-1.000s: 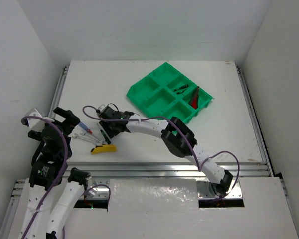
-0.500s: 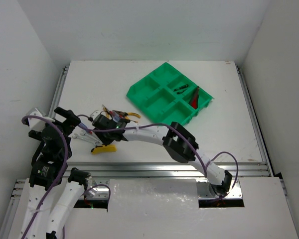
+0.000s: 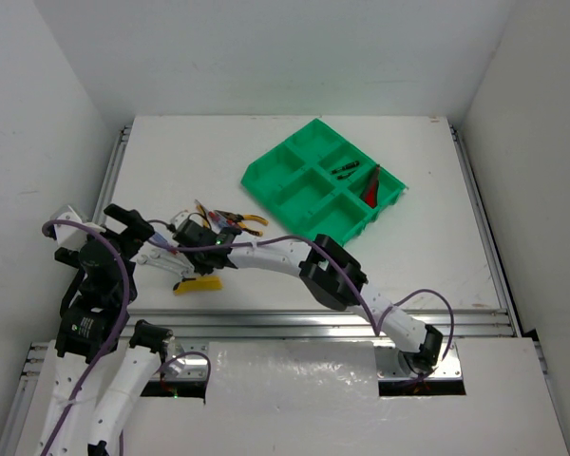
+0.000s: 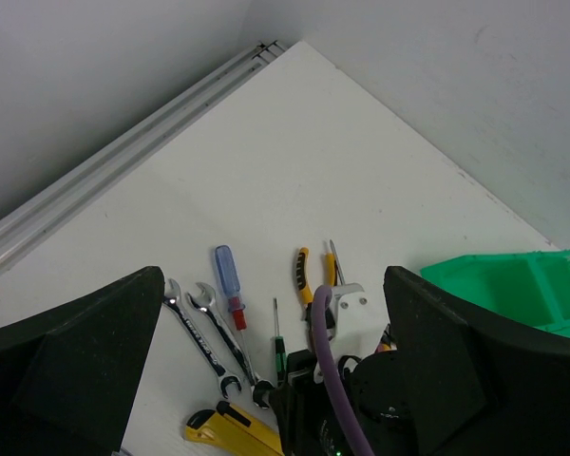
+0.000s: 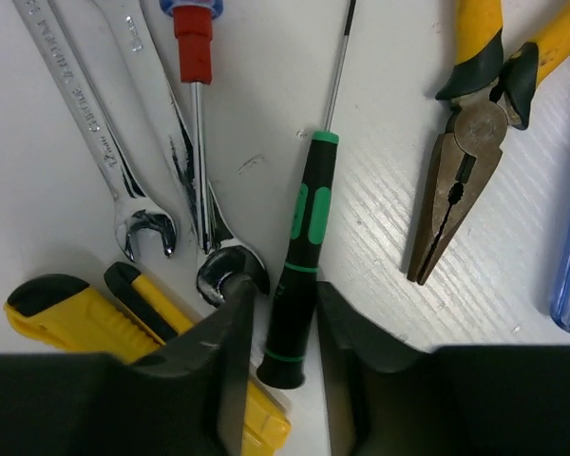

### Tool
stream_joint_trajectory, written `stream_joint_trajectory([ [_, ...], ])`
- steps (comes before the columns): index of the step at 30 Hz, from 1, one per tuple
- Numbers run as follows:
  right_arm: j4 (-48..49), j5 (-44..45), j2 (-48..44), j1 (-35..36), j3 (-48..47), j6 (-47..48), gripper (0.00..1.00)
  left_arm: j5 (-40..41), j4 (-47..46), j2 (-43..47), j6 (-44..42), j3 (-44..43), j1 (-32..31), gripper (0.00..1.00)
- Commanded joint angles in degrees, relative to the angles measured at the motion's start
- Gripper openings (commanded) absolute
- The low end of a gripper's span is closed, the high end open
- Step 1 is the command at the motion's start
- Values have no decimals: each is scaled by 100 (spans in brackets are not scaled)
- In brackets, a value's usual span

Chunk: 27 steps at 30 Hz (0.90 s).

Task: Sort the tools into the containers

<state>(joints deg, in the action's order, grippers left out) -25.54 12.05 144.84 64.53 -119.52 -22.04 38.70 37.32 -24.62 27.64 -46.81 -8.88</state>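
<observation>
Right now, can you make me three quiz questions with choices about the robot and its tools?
1. Where is the black-and-green screwdriver? A) on the table, between the fingers of the right gripper B) in the green tray C) on top of the pliers
2. How many wrenches lie on the table? A) one B) two C) four
3. How is the left gripper? A) shut on a wrench B) shut, empty C) wide open
Answers: 1 A, its handle lies between those fingers; 2 B, two silver wrenches lie side by side; 3 C, its fingers stand far apart, nothing between.
</observation>
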Motion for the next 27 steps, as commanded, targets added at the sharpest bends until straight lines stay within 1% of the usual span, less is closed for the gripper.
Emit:
stream_joint_trajectory([
  [1,-179,139,124,-37,-19,33,27,-47,-216,45,-57,-57,71,100],
  [2,-153,139,37,-37,69,33,23,-47,-225,36,-57,-48,71,100],
  [3,-66,131,-34,-37,287,33,14,-47,-217,36,-57,-48,71,100],
  [4,-4,131,-130,-37,429,25,11,-55,-225,36,-57,-48,71,100],
  [7,495,8,-700,-37,1096,16,9,-47,-225,36,-57,-48,71,100],
  [9,637,-45,-1280,-37,1526,42,9,-47,-225,36,-57,-48,71,100],
  [15,972,227,-2950,-177,2556,270,7,-29,-216,36,-57,-48,71,100],
  [16,946,297,-3152,-334,2670,279,8,-29,-216,36,-57,-48,62,100],
  [17,911,454,-3546,-449,2906,245,8,-38,-216,28,-57,-48,62,99],
  [18,858,551,-3733,-607,3030,183,8,-29,-225,28,-57,-48,62,100],
  [19,736,666,-3891,-1035,3136,-17,8,-38,-217,19,-57,-48,62,100],
  [21,630,781,-4268,-1625,3426,-247,7,-38,-217,-16,-57,-48,62,100],
  [22,568,859,-4314,-2211,3488,-378,5,-55,-216,-51,-65,-48,71,100],
  [24,515,860,-4236,-2768,3401,-441,4,-55,-225,-69,-57,-48,62,100],
  [25,489,834,-4140,-3249,3322,-459,4,-47,-217,-86,-57,-48,62,100],
  [27,358,563,-3850,-3691,2840,-476,4,-38,-216,-122,-57,-48,71,100],
])
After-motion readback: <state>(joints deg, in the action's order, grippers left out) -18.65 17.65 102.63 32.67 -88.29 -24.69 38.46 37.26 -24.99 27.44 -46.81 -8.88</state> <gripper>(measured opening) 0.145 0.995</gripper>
